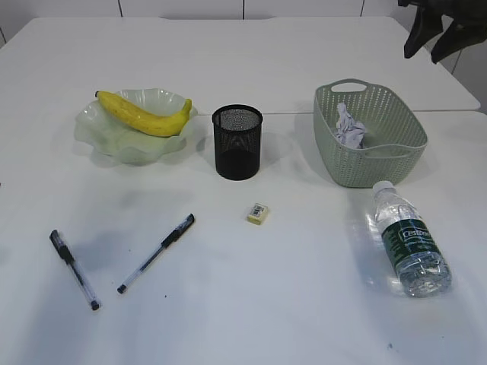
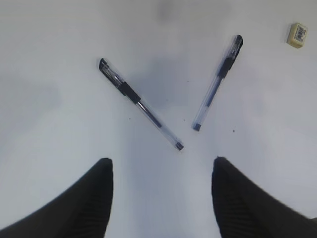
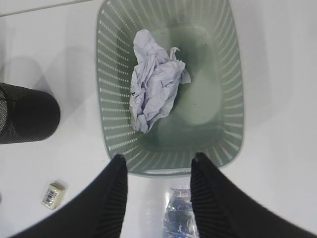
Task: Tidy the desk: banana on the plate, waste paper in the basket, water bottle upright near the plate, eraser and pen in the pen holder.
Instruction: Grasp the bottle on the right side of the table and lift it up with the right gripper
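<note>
The yellow banana [image 1: 144, 114] lies on the pale green plate [image 1: 99, 144]. The waste paper [image 1: 350, 128] [image 3: 153, 87] sits inside the sage-green basket [image 1: 396, 156] [image 3: 233, 99]. The water bottle [image 1: 407, 239] [image 3: 181, 215] lies on its side in front of the basket. The eraser [image 1: 258, 214] [image 2: 297, 34] [image 3: 53, 194] rests in front of the black mesh pen holder [image 1: 237, 142] [image 3: 25, 114]. Two pens [image 1: 74, 268] [image 1: 156, 252] lie at front left, also in the left wrist view [image 2: 141, 104] [image 2: 218, 82]. My left gripper [image 2: 162, 166] hangs open above the desk just short of them. My right gripper [image 3: 158, 158] [image 1: 424, 55] is open and empty, high over the basket's near rim.
The white desk [image 1: 266, 304] has a seam running across behind the plate and basket. The pen holder stands between plate and basket. The left arm does not show in the exterior view.
</note>
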Controlling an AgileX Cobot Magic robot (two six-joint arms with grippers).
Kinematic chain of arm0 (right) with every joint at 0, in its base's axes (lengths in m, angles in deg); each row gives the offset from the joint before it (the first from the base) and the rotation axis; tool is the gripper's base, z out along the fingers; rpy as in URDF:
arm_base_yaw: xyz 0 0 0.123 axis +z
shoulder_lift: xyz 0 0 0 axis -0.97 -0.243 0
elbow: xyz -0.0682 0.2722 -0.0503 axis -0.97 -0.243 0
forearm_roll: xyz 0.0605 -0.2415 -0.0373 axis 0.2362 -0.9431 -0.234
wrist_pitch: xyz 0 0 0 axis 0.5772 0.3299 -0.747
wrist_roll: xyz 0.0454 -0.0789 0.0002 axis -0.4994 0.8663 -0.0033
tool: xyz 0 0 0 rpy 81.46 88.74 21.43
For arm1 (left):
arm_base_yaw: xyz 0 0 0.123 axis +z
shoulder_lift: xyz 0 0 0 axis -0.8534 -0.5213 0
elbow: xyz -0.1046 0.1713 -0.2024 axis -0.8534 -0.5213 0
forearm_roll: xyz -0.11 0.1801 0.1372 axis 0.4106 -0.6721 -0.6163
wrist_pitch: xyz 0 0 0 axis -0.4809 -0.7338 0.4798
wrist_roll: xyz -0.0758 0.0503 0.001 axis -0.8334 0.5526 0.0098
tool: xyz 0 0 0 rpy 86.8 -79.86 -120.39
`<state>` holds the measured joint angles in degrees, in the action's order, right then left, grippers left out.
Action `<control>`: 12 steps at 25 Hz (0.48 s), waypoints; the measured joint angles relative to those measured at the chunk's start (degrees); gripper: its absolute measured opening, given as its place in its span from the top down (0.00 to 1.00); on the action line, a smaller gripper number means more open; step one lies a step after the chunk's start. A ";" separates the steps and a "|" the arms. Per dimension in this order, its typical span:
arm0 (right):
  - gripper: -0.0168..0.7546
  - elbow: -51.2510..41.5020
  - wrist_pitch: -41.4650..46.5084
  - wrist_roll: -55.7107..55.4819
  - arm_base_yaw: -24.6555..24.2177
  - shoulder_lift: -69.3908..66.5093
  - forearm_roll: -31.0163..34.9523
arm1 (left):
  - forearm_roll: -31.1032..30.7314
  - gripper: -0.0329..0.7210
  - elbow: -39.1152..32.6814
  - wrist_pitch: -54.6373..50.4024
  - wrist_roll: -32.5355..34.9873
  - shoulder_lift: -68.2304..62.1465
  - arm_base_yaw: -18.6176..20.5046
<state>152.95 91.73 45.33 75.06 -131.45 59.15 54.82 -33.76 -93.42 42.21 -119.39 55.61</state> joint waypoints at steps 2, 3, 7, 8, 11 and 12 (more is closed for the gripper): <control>0.56 -0.68 0.25 0.00 0.65 1.54 -1.53 | 0.00 0.37 0.00 -0.72 0.00 0.00 0.00; 0.56 -1.53 0.23 0.00 1.33 2.58 -2.15 | 0.00 0.38 0.00 -1.12 0.00 0.00 0.00; 0.56 -7.32 0.36 0.09 6.85 6.96 -7.10 | -0.11 0.38 0.00 -1.51 0.00 0.00 0.00; 0.56 -8.99 0.36 0.09 8.57 7.80 -8.50 | -0.64 0.38 0.00 -1.64 0.00 0.00 0.00; 0.56 -14.88 0.36 1.07 12.03 10.04 -9.73 | -2.89 0.38 0.00 -2.83 0.00 0.00 0.00; 0.56 -16.85 0.36 1.67 12.34 10.37 -8.95 | -3.64 0.38 0.00 -3.16 0.00 0.00 0.00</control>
<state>136.10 92.09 47.00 87.41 -121.08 50.20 51.18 -33.76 -96.58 42.21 -119.39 55.61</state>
